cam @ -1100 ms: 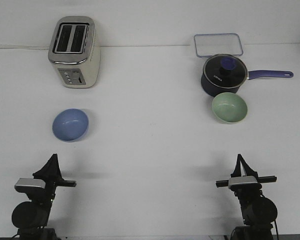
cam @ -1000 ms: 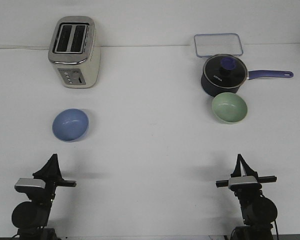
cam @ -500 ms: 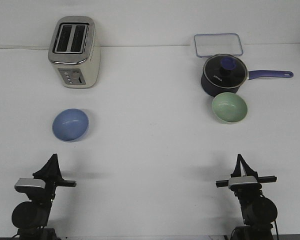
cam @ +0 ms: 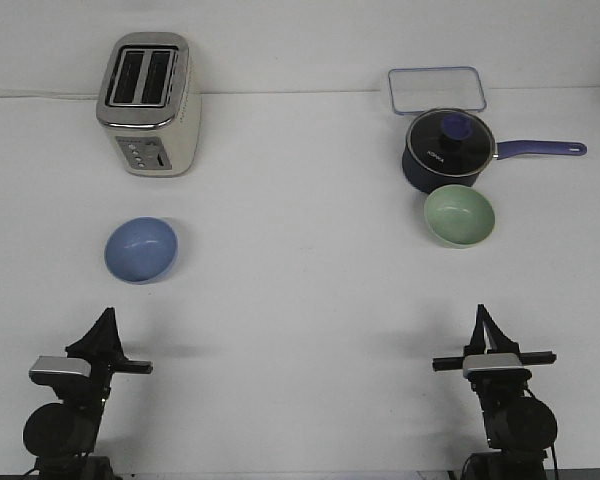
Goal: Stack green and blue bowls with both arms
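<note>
The periwinkle blue bowl [cam: 140, 249] sits upright and empty on the left of the white table. The pale sage green bowl [cam: 459, 215] sits upright and empty on the right, just in front of a dark blue saucepan. My left gripper [cam: 105, 318] is near the front edge, well short of the blue bowl, with its fingers together in a point and holding nothing. My right gripper [cam: 479, 314] is near the front edge, well short of the green bowl, also pointed, shut and empty.
A cream two-slot toaster [cam: 148, 104] stands at the back left. A dark blue lidded saucepan [cam: 448, 151] with its long handle pointing right almost touches the green bowl. A clear rectangular container [cam: 436, 89] lies behind the saucepan.
The right arm has risen very slightly. The bowls and the left arm have not moved.
</note>
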